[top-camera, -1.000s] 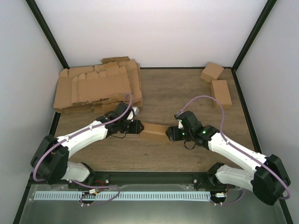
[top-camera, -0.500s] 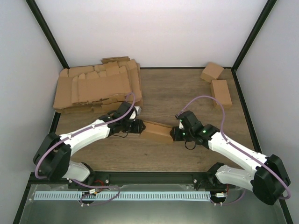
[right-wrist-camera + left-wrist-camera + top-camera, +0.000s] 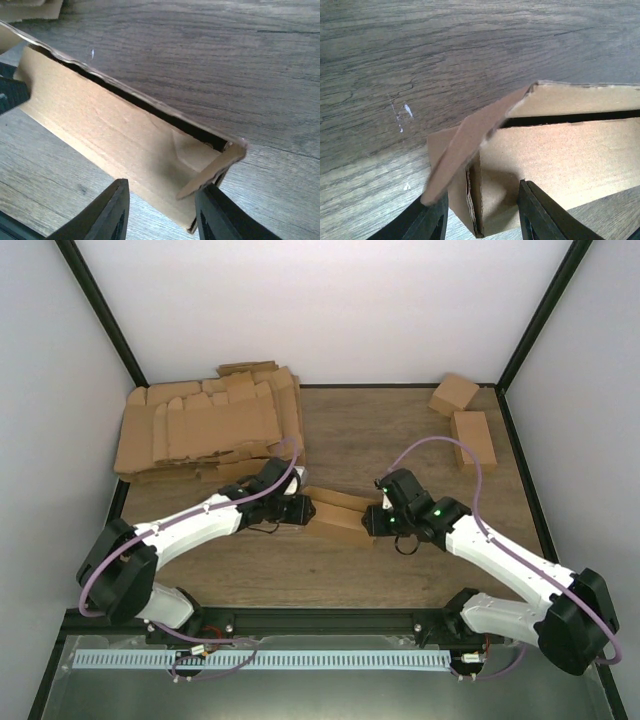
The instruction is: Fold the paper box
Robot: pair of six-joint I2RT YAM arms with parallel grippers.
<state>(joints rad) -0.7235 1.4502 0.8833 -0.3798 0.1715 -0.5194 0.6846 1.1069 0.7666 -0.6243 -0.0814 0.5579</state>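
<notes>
Progress looks past halfway. Top view: the paper box (image 3: 338,512) lies mid-bench (image 3: 400,445) as an oblong shell, with the left claw (image 3: 305,510) at its 9 o'clock end and the right claw (image 3: 375,522) at its 3 o'clock end. A pile of flat blanks (image 3: 210,425) sits at 10 o'clock, and two closed boxes (image 3: 473,437) sit at 2 o'clock, contents hidden.

Left wrist view: the long walls are up, but the end flap (image 3: 470,145) stands untucked. The claw pinches that end corner.

Right wrist view: the other flap (image 3: 215,167) juts loose too. The fingers (image 3: 112,212) bracket that end, but I cannot tell whether they grip it. The dark slot shows nothing inside. Both ends need tucking.
</notes>
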